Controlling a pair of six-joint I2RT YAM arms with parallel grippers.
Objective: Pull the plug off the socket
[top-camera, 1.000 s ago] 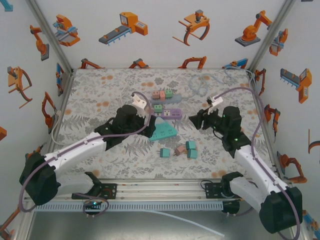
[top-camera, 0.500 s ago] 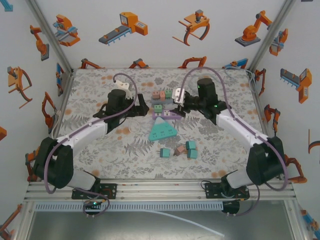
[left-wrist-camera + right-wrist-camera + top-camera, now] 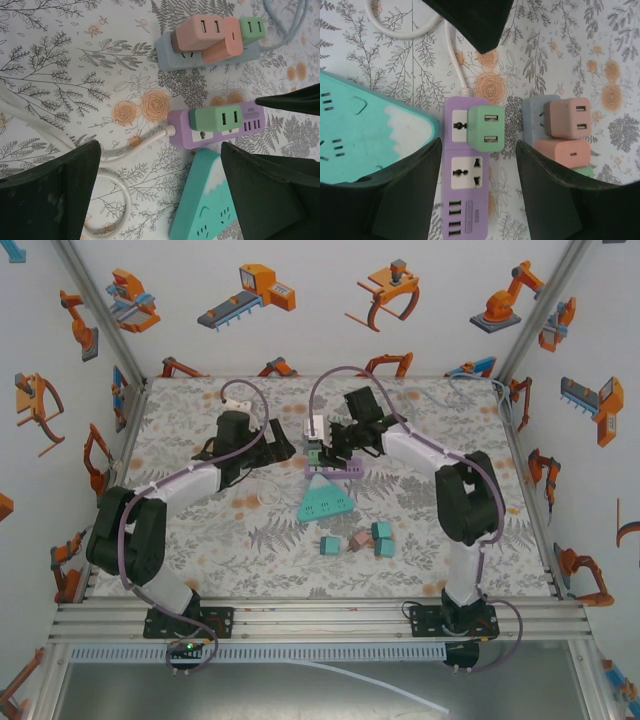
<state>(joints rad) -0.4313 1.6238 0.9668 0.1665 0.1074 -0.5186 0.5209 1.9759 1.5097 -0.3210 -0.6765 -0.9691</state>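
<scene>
Left hand (image 3: 160, 150) has swung in from the near side and hovers by the cord end of the purple power strip (image 3: 180, 132), fingers wide apart, empty. Green plug (image 3: 486, 129) sits seated in the strip's end socket. Right hand (image 3: 479, 150) has also crossed over and straddles the plug, fingers apart, not gripping. Approach looks done; pull not begun.

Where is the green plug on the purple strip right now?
In the right wrist view the green plug sits at the cord end of the purple strip, between the teal strip and the grey-blue strip.
</scene>
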